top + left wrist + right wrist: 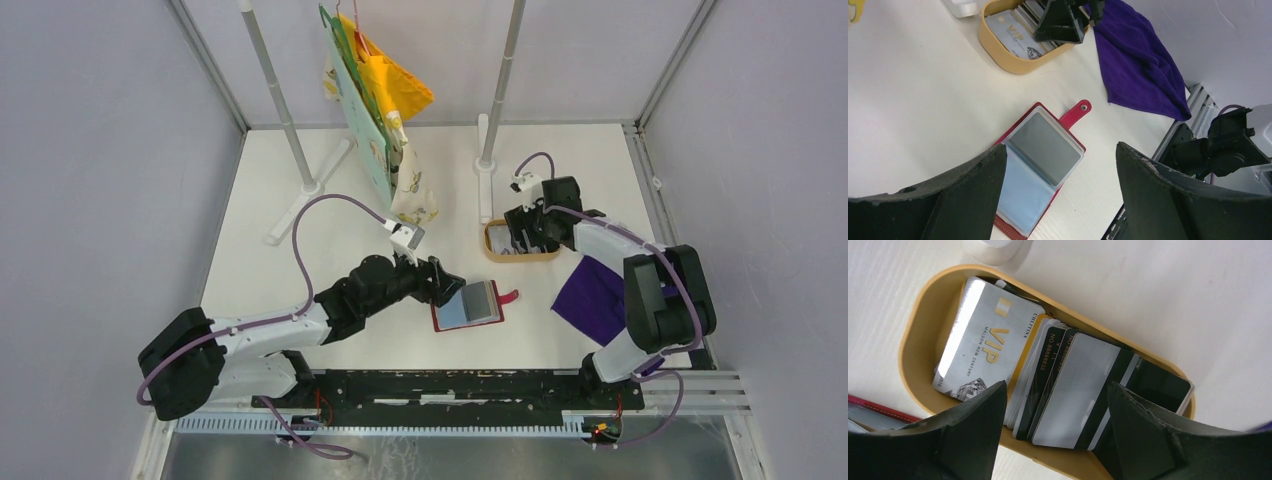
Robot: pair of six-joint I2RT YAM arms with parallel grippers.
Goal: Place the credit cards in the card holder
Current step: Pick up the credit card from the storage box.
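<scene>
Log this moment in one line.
left gripper open above dark-red leather card holder | right gripper open over silver and black credit cards in oval tan tray

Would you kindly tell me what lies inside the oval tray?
A fanned pile of credit cards: a silver VIP card, black cards and a striped card lying face down. The lower cards and most of the tray floor are covered.

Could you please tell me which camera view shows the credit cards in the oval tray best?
The right wrist view: the credit cards fill the frame, fanned in the oval tray, with VIP print readable. The left wrist view catches only a few at its top edge; the top view shows them tiny, beside the right arm.
</scene>
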